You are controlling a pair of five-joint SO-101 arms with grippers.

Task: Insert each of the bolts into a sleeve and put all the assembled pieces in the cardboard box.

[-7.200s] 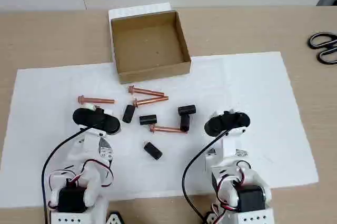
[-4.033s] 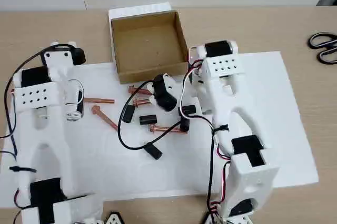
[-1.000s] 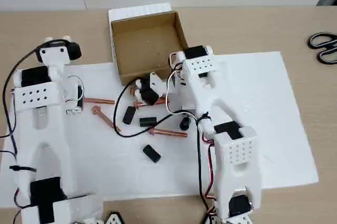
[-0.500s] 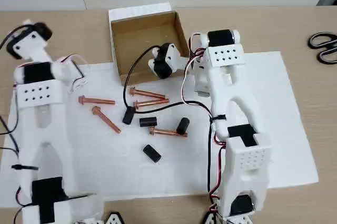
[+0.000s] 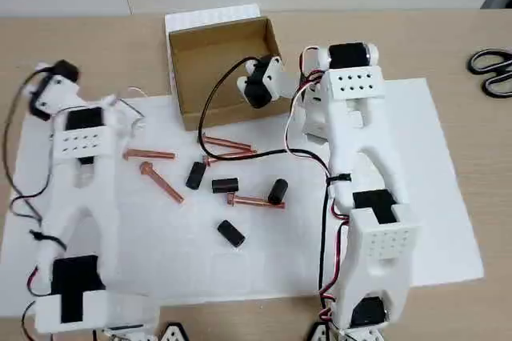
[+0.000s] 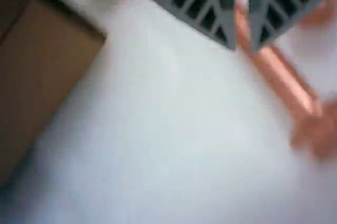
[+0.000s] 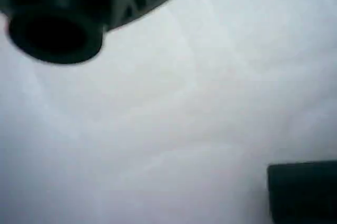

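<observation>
Starting nearest the arm bases, four loose sleeves [image 5: 233,234] lie on the white sheet [image 5: 184,269] among the bolts [image 5: 254,201], one fewer than seven seconds ago. At the left of the high view, the left end effector [image 6: 242,45] has swung back down over a bolt [image 6: 284,84]; whether it grips that shank we cannot tell. Farther up, the right end effector [image 7: 68,3], low among the parts earlier, now hangs by the cardboard box [image 5: 232,110], clamped on a sleeve [image 7: 55,37]. We judge a first pairing is being set up; the box shows nothing inside.
</observation>
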